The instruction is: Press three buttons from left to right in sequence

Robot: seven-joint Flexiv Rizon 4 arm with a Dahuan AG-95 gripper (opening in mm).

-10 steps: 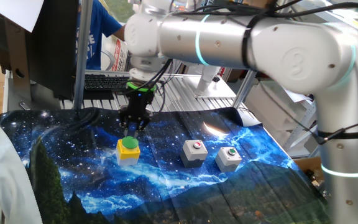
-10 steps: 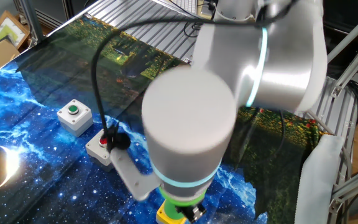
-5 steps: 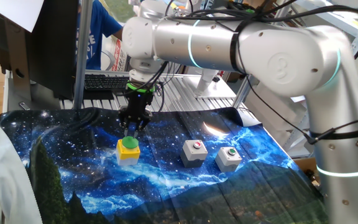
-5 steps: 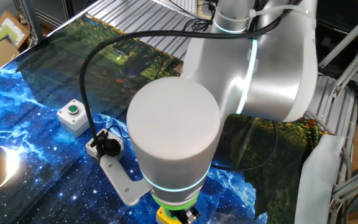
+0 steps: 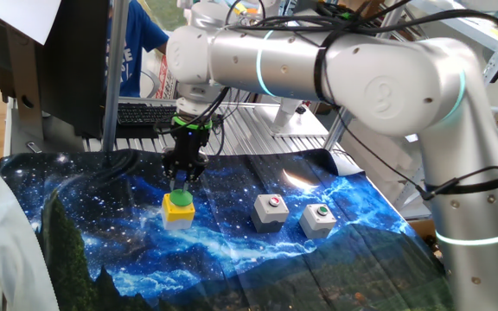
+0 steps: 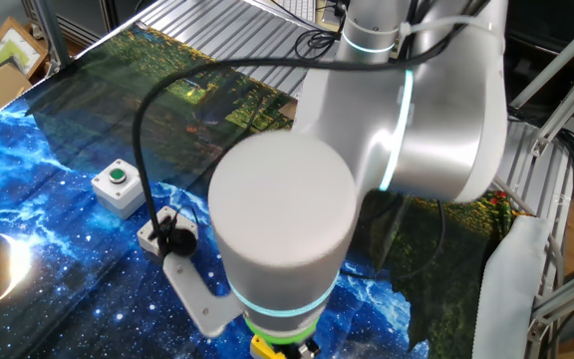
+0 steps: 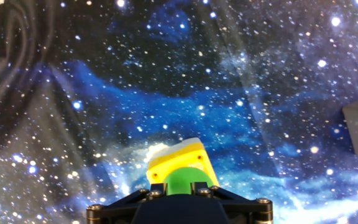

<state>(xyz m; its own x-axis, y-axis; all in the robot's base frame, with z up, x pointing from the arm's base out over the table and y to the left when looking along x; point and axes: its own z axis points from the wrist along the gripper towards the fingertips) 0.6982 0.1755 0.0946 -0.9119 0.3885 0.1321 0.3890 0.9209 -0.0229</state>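
Bright even light; glare patch on cloth (image 5: 296,179); arm (image 6: 282,224) close, soft-focused; hand view sharp.

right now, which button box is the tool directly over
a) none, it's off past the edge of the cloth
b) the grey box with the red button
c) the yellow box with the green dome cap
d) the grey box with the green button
c: in one fixed view the tool hangs just above the yellow box with the green dome cap, and the hand view shows that box right beneath it.

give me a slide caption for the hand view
Pincer poised directly over the yellow button box and its green dome cap on the starry cloth.
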